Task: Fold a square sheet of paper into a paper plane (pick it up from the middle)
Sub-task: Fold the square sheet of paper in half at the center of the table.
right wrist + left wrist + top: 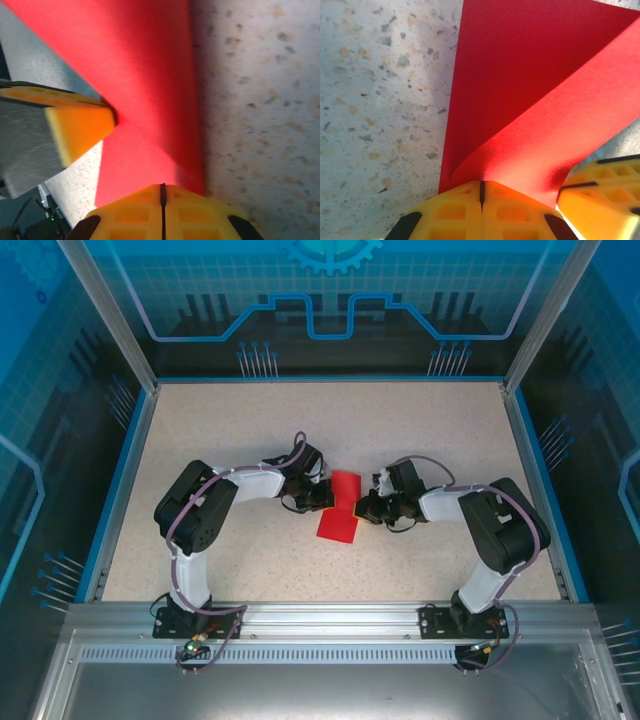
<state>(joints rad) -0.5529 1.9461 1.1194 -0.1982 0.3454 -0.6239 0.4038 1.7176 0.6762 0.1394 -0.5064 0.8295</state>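
The square sheet of paper (339, 506) is bright red and lies mid-table, bent over on itself rather than flat. My left gripper (322, 496) is at its left edge, my right gripper (366, 508) at its right edge. In the left wrist view the yellow jaws of the left gripper (481, 183) are pressed together, and the red sheet (530, 90) curls up out of their tip. The right gripper's finger (600, 195) shows at the lower right. In the right wrist view the right gripper (162, 187) is shut against the sheet's (145, 90) near edge. The left gripper's fingertip (75, 127) touches the sheet from the left.
The speckled tabletop (330, 430) has a blue raised border (120, 480). An aluminium rail (330, 615) carries both arm bases at the near edge. The two arms bend inward, elbows out towards the sides.
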